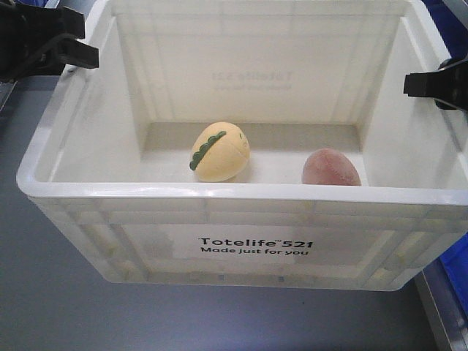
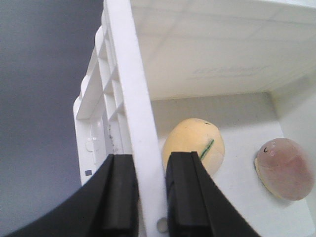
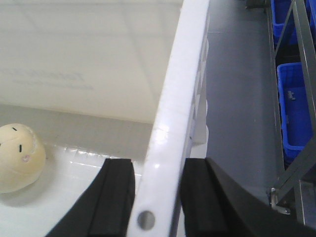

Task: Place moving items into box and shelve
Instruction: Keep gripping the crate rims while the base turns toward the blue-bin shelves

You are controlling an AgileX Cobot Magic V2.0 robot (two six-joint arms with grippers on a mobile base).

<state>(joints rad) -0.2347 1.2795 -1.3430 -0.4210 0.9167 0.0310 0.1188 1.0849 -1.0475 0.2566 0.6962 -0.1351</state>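
Observation:
The white box (image 1: pixel 241 191), printed "Totelife 521", fills the front view. On its floor lie both moving items: the pale yellow egg with a green stripe (image 1: pixel 219 151) left of centre, and the reddish-brown egg (image 1: pixel 330 168) to its right. My left gripper (image 1: pixel 86 53) sits at the box's left rim. In the left wrist view its black fingers straddle and press the rim (image 2: pixel 123 59), with the yellow egg (image 2: pixel 192 143) and the reddish egg (image 2: pixel 286 168) beyond. My right gripper (image 1: pixel 409 84) holds the right rim (image 3: pixel 182 74) between its fingers; the yellow egg (image 3: pixel 17 158) shows inside.
The box rests over a grey surface (image 1: pixel 73 307). Blue plastic bins (image 3: pixel 296 103) stand inside a grey metal frame (image 3: pixel 301 44) to the right of the box. A blue edge (image 1: pixel 457 270) also shows at the lower right of the front view.

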